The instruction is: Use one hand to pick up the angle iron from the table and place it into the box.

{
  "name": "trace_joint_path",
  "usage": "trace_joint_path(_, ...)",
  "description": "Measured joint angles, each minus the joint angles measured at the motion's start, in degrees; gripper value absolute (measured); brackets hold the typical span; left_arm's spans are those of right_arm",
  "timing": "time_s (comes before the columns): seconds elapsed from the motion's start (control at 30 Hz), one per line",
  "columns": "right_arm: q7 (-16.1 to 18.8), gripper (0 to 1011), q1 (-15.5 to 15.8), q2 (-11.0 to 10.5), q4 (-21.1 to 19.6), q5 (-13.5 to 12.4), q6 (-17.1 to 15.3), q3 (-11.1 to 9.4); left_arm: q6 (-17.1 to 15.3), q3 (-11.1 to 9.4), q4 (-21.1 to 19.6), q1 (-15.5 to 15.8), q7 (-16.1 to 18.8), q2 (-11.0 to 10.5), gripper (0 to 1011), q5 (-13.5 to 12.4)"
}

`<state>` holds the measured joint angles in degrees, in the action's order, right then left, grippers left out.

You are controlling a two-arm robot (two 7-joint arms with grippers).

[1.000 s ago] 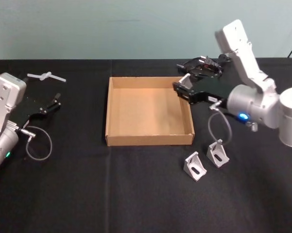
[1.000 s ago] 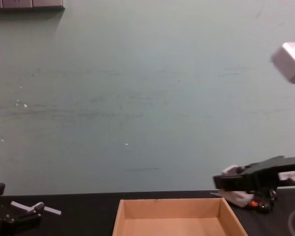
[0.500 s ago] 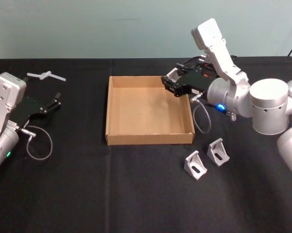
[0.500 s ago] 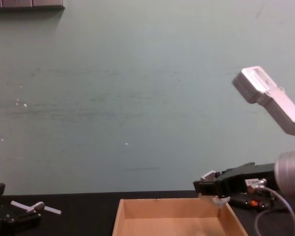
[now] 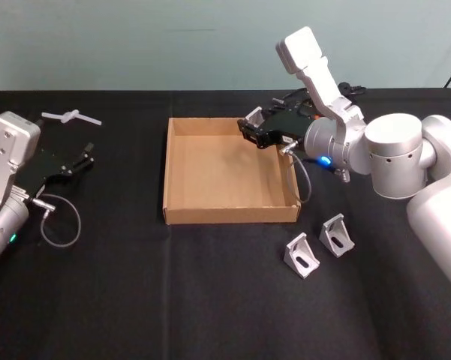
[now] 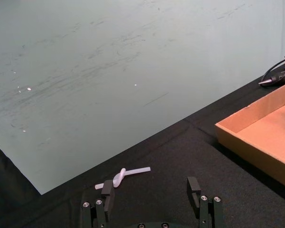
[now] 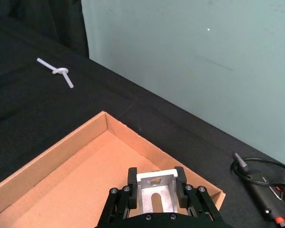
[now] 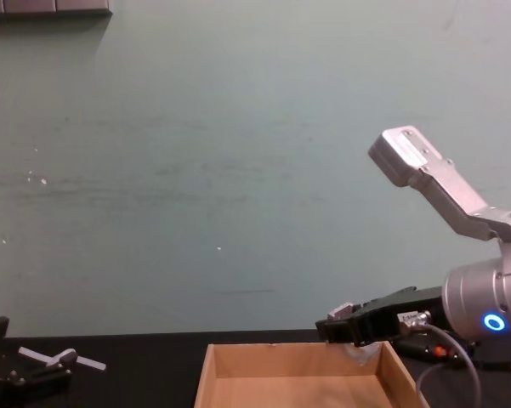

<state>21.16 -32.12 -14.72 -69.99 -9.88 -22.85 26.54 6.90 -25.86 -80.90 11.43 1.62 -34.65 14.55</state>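
Note:
My right gripper (image 5: 249, 129) hangs above the far right corner of the brown cardboard box (image 5: 181, 211), shut on a silver angle iron (image 7: 155, 192). In the chest view the right gripper (image 8: 333, 330) sits just above the box's back wall (image 8: 272, 358). Two more silver angle irons (image 5: 301, 256) (image 5: 335, 235) stand on the black table (image 5: 210, 300) in front of the box's right corner. My left gripper (image 5: 87, 155) is held open above the table at the far left; its fingers (image 6: 194, 188) are spread apart with nothing between them.
A white knotted strip (image 5: 71, 117) lies on the table beyond the left gripper. A black corded tool with an orange button (image 7: 270, 194) lies behind the box's right side. A teal wall rises behind the table.
My right arm has carried the angle iron leftward from beside the box's right wall to over its far right corner. The left arm has stayed still.

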Motion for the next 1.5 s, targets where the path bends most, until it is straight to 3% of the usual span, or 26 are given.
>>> trace_joint_path(0.17, 0.5, 456, -1.1, 0.9, 1.9, 0.4, -0.3, -0.1, 0.0, 0.0, 0.0, 0.0, 0.0, 0.0, 1005, 0.0)
trace_joint_path(0.43, 0.5, 487, -1.0, 0.8, 1.7, 0.5, -0.4, -0.1, 0.0, 0.0, 0.0, 0.0, 0.0, 0.0, 1005, 0.0)
trace_joint_path(0.53, 0.5, 604, -0.9, 0.8, 1.7, 0.5, -0.4, -0.1, 0.0, 0.0, 0.0, 0.0, 0.0, 0.0, 1005, 0.0)
trace_joint_path(1.03, 0.5, 1004, -0.8, 0.7, 1.4, 0.4, -0.4, -0.1, 0.0, 0.0, 0.0, 0.0, 0.0, 0.0, 1005, 0.0)
trace_joint_path(1.3, 0.5, 1004, -0.7, 0.6, 1.1, 0.4, -0.4, -0.2, 0.0, 0.0, 0.0, 0.0, 0.0, 0.0, 1005, 0.0)
trace_joint_path(1.5, 1.0, 1004, 2.2, -1.6, -3.8, 0.2, -0.2, -1.6, 0.0, 0.0, 0.0, 0.0, 0.0, 0.0, 1005, 0.0)
